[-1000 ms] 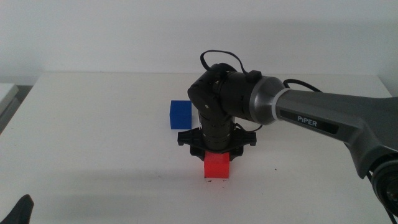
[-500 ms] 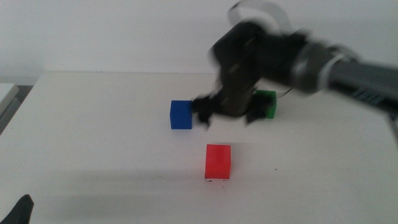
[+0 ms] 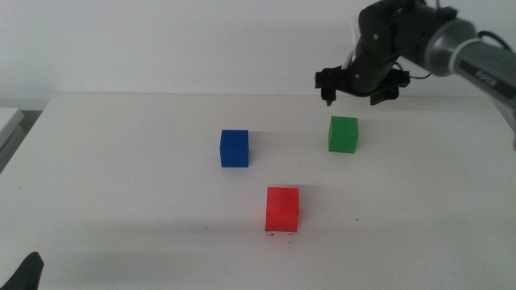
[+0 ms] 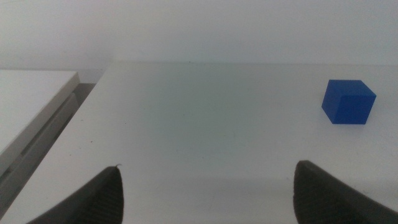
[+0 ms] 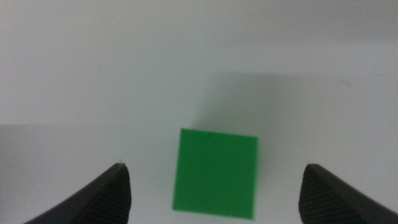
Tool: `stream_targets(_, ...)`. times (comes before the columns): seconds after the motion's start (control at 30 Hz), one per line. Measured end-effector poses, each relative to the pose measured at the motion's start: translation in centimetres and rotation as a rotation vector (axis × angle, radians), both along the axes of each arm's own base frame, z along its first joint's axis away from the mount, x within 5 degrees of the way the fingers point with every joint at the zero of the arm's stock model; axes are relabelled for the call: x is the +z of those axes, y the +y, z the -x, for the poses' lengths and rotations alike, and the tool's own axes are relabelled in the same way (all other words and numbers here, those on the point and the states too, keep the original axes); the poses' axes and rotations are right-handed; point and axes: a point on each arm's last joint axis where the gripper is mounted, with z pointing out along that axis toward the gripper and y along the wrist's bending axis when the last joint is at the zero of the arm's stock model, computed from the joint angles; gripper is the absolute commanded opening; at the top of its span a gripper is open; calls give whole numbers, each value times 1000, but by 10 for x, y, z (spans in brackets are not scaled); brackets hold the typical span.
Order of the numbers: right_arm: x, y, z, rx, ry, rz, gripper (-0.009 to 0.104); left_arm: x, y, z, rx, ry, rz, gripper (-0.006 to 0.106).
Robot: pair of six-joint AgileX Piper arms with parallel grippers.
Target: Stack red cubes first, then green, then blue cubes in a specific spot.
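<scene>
The red cube (image 3: 283,209) sits on the white table near the front middle, with tiny black scribbles of the marked spot (image 3: 280,234) showing at its front foot. The green cube (image 3: 343,134) stands to the back right, the blue cube (image 3: 235,148) to the back left. My right gripper (image 3: 355,91) hangs open and empty in the air above and behind the green cube, which shows below it in the right wrist view (image 5: 216,172). My left gripper (image 3: 24,274) waits open at the front left corner; the blue cube shows in its wrist view (image 4: 348,101).
A dark speck (image 3: 359,221) lies on the table to the right of the red cube. A lower white surface (image 4: 31,99) borders the table's left edge.
My right gripper has let go of the red cube, risen, and swung back and to the right to above the green cube. The red cube stays on the table. The left arm has not moved.
</scene>
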Motion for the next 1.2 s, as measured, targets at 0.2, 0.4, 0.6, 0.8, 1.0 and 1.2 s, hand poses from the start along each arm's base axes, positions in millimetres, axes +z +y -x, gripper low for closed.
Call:
stream_targets(0.2,-25,6,-12,-5,30,-2,93,0,0,0,0,0,0,93)
stream_targets(0.4,-48,7,-16,-32,64,8,92,0,0,0,0,0,0,93)
stream_targets(0.6,-67,7,-20,-42,90,21,67,0,0,0,0,0,0,93)
stream_targets(0.8,-71,1,-22,-88,92,16,-1,0,0,0,0,0,0,93)
stream_targets(1.0,-6,31,29,-5,8,38,4,0,0,0,0,0,0,93)
stream_targets(1.2,36,86,121,66,-33,-16,4,0,0,0,0,0,0,93)
